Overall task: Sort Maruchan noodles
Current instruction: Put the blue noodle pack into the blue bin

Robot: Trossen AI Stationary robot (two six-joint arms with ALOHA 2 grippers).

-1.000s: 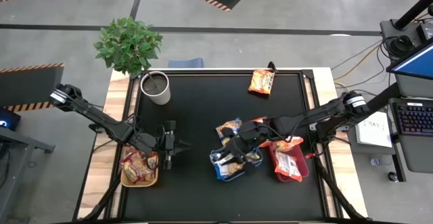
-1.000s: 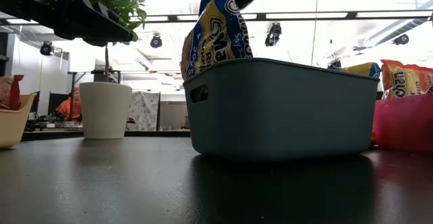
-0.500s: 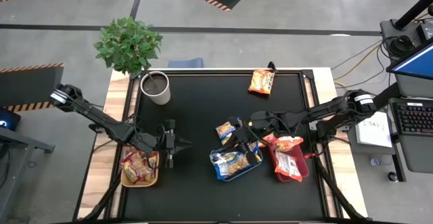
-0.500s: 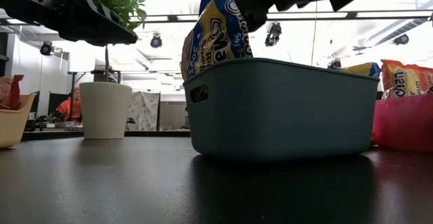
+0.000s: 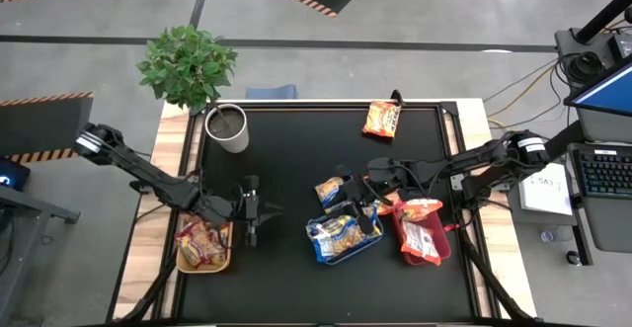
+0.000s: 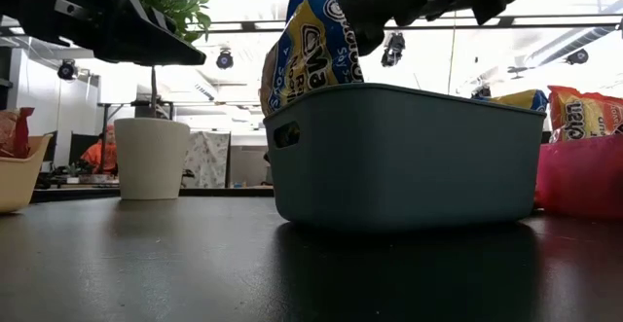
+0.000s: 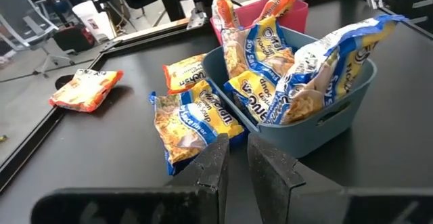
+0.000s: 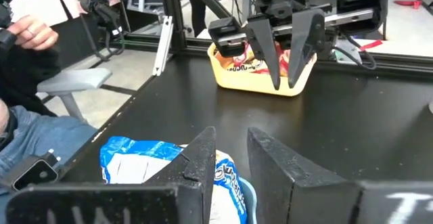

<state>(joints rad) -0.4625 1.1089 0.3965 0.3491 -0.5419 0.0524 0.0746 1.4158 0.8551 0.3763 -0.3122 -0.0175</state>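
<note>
1. The right pincer [image 5: 357,211] is hovering above the far edge of the blue bin [image 5: 341,238], its fingers a little apart and holding nothing. By my reading, the arm is between packets, so the step in hand is picking the next one.
2. The nearest loose target is the blue-and-yellow packet [image 5: 334,190] lying flat on the black counter [image 5: 286,149], just beyond the bin on its far side. A yellow packet [image 7: 184,73] is lying just beyond that one, and an orange packet [image 5: 381,119] is sitting well apart at the far edge.
3. To do it well, the pincer should be opening wider, dropping straight onto the packet's middle and pinching the crinkly wrapper rather than an edge, which may slip.
4. Packets are already standing upright in the blue bin, so the drop should be aiming at the open gap, not on top of them.
5. The red bin [image 5: 420,236] to the right and the yellow bin [image 5: 202,248] at the left are each holding packets too; colour should be checked before release.
6. The left pincer [image 5: 250,211] is waiting beside the yellow bin, its fingers slightly apart and empty.
</note>
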